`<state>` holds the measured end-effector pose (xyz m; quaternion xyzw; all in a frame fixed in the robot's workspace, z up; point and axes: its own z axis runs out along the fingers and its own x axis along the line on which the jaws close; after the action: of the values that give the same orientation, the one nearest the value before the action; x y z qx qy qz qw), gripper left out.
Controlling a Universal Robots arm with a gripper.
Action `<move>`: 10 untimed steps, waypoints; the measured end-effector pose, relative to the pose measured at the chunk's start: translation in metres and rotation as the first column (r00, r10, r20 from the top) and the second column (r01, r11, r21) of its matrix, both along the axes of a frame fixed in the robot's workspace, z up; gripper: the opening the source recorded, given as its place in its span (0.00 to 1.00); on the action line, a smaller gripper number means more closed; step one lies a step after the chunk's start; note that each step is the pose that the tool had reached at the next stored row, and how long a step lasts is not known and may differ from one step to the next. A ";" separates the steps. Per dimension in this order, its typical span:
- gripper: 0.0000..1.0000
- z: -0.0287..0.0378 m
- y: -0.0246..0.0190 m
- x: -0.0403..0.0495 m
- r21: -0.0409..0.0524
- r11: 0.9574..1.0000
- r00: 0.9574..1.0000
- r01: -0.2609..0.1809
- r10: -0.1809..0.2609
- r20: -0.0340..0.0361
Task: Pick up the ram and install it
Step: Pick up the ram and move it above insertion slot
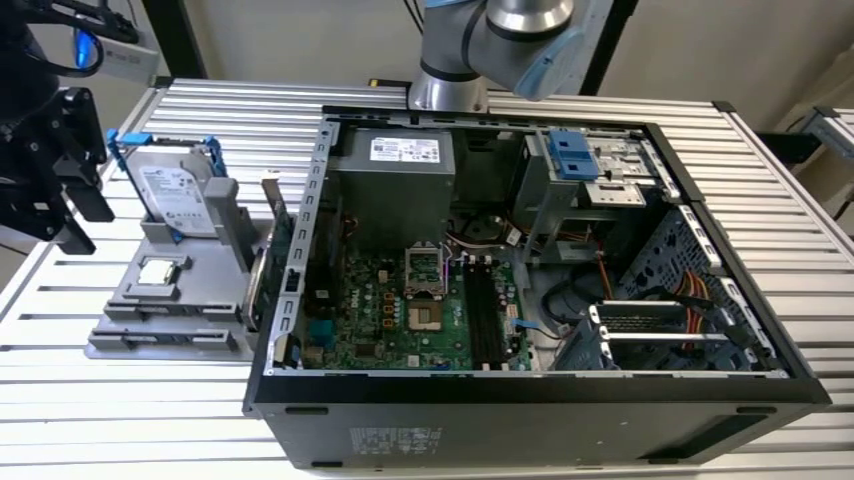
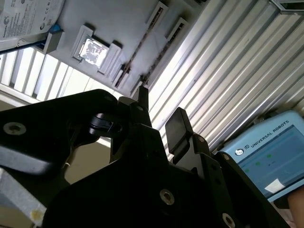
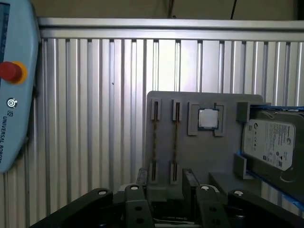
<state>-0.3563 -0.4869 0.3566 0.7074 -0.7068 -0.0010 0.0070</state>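
First wrist view: gripper point(image 3: 165, 183) at one end of the grey holder point(image 3: 204, 156), jaws spread apart, nothing between them. Ram point(image 3: 175, 137) edge-on as a thin strip in one of the holder's two long slots, in line with the gap between the jaws; a similar strip in the neighbouring slot.

On the holder beside those slots, a square silver CPU chip point(image 3: 208, 118) in its own recess. At the holder's far side from the slots, a hard drive point(image 3: 273, 142) in a blue frame, its white printed label covered in fine text and barcodes. Off the holder on the slot side, well apart, a pale blue teach pendant point(image 3: 14, 95) with a red button point(image 3: 9, 71) and white lettering along its edge. Under the holder, a ribbed metal table point(image 3: 95, 95).

Exterior view: to the exterior view's right of the holder, a computer case point(image 1: 534, 400) with its side off and green motherboard exposed. White sticker on the power supply point(image 1: 400, 170); another on the case's near wall, print too small to read.
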 end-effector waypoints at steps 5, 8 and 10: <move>1.00 -0.0033 0.0003 0.0000 -0.002 1.000 1.000 0.000 0.000 0.001; 1.00 -0.0052 0.0003 0.0000 -0.003 1.000 1.000 0.000 0.000 0.001; 1.00 -0.0066 0.0004 0.0001 -0.003 1.000 1.000 0.000 0.000 0.001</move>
<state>-0.3562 -0.4865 0.3500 0.7074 -0.7068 0.0003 0.0080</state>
